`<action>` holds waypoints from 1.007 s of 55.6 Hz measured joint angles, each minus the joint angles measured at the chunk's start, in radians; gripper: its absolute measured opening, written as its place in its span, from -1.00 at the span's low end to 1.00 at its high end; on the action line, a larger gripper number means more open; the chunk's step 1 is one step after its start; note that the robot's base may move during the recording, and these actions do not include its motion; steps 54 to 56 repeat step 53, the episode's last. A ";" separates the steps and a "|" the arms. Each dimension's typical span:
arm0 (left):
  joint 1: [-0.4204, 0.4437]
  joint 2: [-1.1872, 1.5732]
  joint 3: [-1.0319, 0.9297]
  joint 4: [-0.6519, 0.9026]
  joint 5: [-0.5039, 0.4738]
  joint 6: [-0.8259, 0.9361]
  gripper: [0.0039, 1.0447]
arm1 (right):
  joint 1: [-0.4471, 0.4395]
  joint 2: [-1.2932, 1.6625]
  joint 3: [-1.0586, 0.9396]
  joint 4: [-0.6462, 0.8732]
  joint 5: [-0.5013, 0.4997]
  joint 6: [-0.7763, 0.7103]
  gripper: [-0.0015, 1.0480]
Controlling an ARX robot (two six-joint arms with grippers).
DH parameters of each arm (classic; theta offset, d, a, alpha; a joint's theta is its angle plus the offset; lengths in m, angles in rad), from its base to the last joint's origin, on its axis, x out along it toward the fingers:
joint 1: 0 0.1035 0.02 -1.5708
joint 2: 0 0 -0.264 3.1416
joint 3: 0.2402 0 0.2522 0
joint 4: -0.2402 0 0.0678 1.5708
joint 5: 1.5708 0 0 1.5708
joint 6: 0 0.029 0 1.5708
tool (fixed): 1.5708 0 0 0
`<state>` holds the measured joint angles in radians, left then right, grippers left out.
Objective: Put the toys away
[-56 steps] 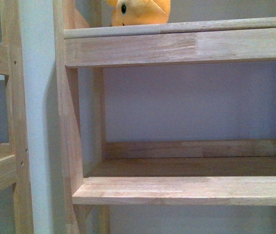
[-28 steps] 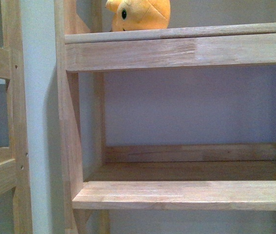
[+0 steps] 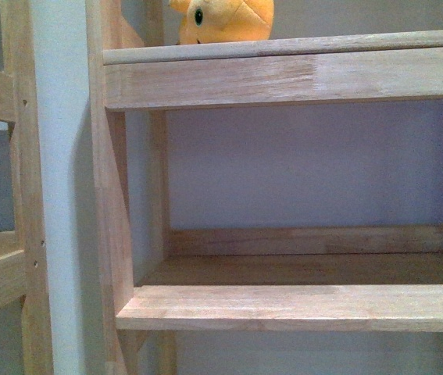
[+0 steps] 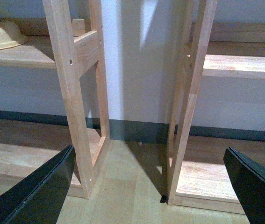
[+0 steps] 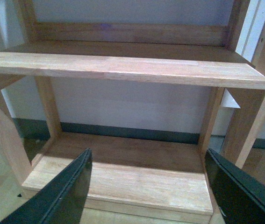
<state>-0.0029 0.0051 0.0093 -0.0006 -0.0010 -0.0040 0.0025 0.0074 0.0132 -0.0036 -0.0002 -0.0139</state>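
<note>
An orange-yellow plush toy (image 3: pixel 225 19) with a black bead eye rests on the upper wooden shelf (image 3: pixel 284 74) in the front view, cut off by the top edge. Neither arm shows in that view. In the left wrist view my left gripper (image 4: pixel 148 158) is open with nothing between its black fingers (image 4: pixel 43 191), facing the gap between two shelf units low over the floor. My right gripper (image 5: pixel 148 161) is open too and holds nothing, facing the bottom shelf (image 5: pixel 123 179) of a wooden unit.
A second wooden shelf unit (image 3: pixel 2 187) stands to the left, its upright post (image 4: pixel 71 93) close by. A cream hat (image 4: pixel 1 35) sits on a shelf of that unit. A middle shelf board (image 5: pixel 123 67) spans above the right gripper. Pale wall behind.
The front view rose slightly half a second ago and has come back down; the plush toy stays on the upper shelf.
</note>
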 joint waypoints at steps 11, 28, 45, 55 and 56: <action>0.000 0.000 0.000 0.000 0.000 0.000 0.88 | 0.000 0.000 0.000 0.000 0.000 0.001 0.87; 0.000 0.000 0.000 0.000 0.000 0.000 0.88 | 0.000 0.000 0.000 0.000 0.000 0.001 0.87; 0.000 0.000 0.000 0.000 0.000 0.000 0.89 | 0.000 0.000 0.000 0.000 0.000 0.001 0.87; 0.000 0.000 0.000 0.000 0.000 0.000 0.89 | 0.000 0.000 0.000 0.000 0.000 0.001 0.87; 0.000 0.000 0.000 0.000 0.000 0.000 0.89 | 0.000 0.000 0.000 0.000 0.000 0.001 0.87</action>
